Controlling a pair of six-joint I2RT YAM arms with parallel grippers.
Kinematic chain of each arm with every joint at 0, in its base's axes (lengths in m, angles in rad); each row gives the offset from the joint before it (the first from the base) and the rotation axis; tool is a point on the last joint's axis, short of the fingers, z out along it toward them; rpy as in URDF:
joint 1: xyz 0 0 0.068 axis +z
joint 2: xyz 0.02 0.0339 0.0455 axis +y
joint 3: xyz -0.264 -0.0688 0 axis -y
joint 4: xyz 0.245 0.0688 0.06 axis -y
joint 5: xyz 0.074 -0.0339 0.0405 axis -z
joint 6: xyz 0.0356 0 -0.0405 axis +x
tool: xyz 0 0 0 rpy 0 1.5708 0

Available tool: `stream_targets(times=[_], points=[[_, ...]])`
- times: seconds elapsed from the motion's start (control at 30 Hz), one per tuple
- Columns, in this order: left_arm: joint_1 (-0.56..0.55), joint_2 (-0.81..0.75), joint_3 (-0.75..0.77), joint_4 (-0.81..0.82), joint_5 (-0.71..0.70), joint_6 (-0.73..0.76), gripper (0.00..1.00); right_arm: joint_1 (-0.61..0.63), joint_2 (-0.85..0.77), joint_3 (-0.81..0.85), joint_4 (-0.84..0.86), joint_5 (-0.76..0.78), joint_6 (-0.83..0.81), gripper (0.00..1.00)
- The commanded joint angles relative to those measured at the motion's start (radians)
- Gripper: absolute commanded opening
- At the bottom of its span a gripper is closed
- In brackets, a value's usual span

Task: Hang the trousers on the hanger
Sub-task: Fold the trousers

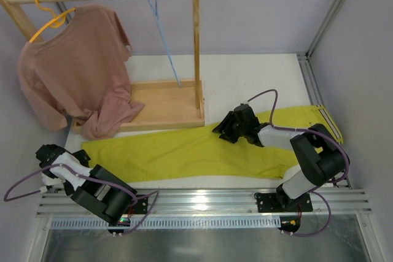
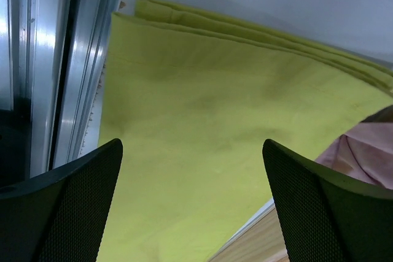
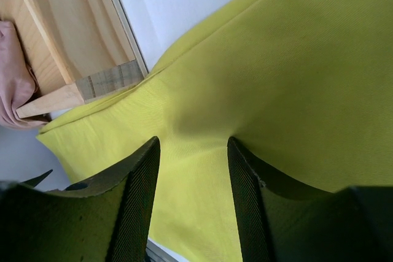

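Task status: judged not begun; lifting and draping remain.

1. The left hand (image 2: 191, 146), lower left, stands wide and empty over the leg ends.
2. The right hand (image 3: 193, 142), right of centre, has its jaws partly apart, straddling cloth without gripping it.
3. The trousers (image 1: 184, 148) lie flat across the counter (image 1: 245, 78).
4. The rack's wooden tray (image 1: 172, 111) holds the pink shirt's (image 1: 73, 72) hem.
5. The hanger (image 1: 164, 41) hangs bare, upper middle.

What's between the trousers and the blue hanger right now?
Top view: the rack's wooden base lies between the hanger hanging above it and the trousers spread in front.
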Motion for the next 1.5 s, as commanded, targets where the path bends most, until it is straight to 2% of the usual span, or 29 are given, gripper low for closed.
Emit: stream_targets(times=[0.0, 0.17, 0.33, 0.37, 0.6, 0.83, 0.9, 1.2, 1.23, 1.27, 1.3, 1.47], points=[[0.043, 0.005, -0.051, 0.138, 0.031, -0.055, 0.96, -0.002, -0.023, 0.029, -0.069, -0.002, -0.052, 0.52], [0.061, 0.003, -0.005, 0.162, -0.002, -0.017, 0.96, -0.001, -0.072, 0.064, -0.118, 0.013, -0.093, 0.52], [0.062, 0.028, -0.054, 0.235, -0.023, 0.01, 0.95, -0.002, -0.066, 0.091, -0.123, -0.005, -0.106, 0.52], [0.062, 0.032, -0.054, 0.237, -0.069, 0.016, 0.94, -0.002, -0.065, 0.091, -0.124, -0.008, -0.113, 0.52], [0.062, 0.078, 0.025, 0.145, -0.198, 0.063, 0.93, -0.004, -0.042, 0.094, -0.114, -0.002, -0.121, 0.52], [0.047, 0.187, 0.124, 0.019, -0.299, 0.066, 0.9, -0.01, -0.008, 0.11, -0.102, -0.006, -0.12, 0.52], [0.047, 0.213, 0.115, 0.034, -0.307, 0.083, 0.9, -0.01, 0.004, 0.114, -0.095, -0.02, -0.118, 0.52], [0.047, 0.277, -0.031, 0.24, -0.166, 0.099, 0.89, -0.018, 0.007, 0.111, -0.098, -0.022, -0.124, 0.52], [0.045, 0.288, -0.039, 0.251, -0.172, 0.099, 0.89, -0.021, 0.009, 0.112, -0.101, -0.023, -0.124, 0.52], [0.047, 0.299, -0.048, 0.263, -0.176, 0.106, 0.77, -0.022, 0.006, 0.111, -0.101, -0.023, -0.127, 0.52], [0.045, 0.319, -0.045, 0.27, -0.166, 0.126, 0.74, -0.025, 0.003, 0.111, -0.105, -0.022, -0.13, 0.52], [0.044, 0.318, -0.034, 0.277, -0.179, 0.137, 0.69, -0.041, -0.003, 0.11, -0.112, -0.017, -0.138, 0.52]])
